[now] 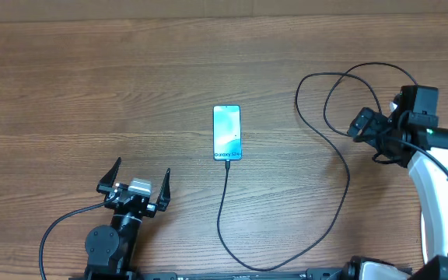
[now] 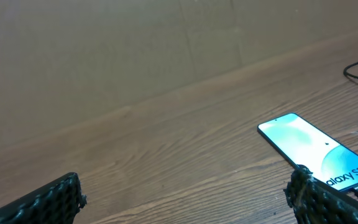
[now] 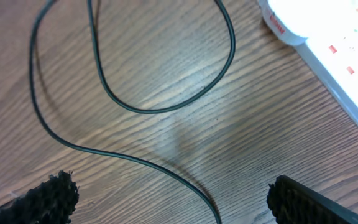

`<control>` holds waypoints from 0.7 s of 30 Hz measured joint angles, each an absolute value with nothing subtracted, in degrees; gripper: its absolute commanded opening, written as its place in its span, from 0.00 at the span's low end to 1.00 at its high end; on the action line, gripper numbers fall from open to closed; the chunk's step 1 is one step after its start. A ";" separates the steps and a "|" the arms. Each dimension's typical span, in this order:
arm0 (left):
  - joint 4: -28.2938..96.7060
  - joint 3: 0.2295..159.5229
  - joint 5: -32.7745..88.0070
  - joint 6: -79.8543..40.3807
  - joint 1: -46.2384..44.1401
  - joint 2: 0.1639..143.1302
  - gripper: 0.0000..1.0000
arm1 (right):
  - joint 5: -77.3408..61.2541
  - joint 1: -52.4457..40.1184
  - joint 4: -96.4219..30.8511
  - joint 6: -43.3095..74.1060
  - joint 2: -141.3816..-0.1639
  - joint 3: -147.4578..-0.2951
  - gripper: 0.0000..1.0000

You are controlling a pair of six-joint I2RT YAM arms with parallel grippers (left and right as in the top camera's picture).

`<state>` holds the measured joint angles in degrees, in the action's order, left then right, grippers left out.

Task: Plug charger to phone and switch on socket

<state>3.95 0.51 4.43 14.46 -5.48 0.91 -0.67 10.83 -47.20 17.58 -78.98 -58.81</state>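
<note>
Right gripper [image 3: 176, 198] gapes wide above the charger [image 3: 148, 111] loops, socket [image 3: 328, 50] nearby.

The socket [image 3: 334, 56] is cut off by the right wrist view's edge, the near end of the phone [image 2: 309, 146] hides behind a finger [image 2: 316, 202] of the left gripper [image 2: 185, 190], and the tip of the charger [image 1: 222, 210] is too small to judge.

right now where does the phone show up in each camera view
Overhead: phone at centre, screen up.
Left wrist: lower right, partly cut off.
Right wrist: just a sliver at the lower left edge.
Shared landmark: the black charger cable, right edge in left wrist, looping across right wrist.
</note>
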 measured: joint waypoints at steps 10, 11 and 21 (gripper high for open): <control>3.97 0.51 4.43 14.46 -5.48 0.91 1.00 | -0.67 10.83 -46.72 15.94 -78.59 -57.43 1.00; 3.95 0.51 4.43 14.46 -5.48 0.91 1.00 | -0.64 10.83 -46.46 15.77 -78.59 -56.69 1.00; 3.97 0.51 4.43 14.46 -5.48 0.91 1.00 | -0.93 10.83 -47.64 15.09 -78.59 -51.64 1.00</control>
<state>3.97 0.51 4.43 14.46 -5.48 0.91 -0.93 10.83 -47.64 15.09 -78.59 -51.64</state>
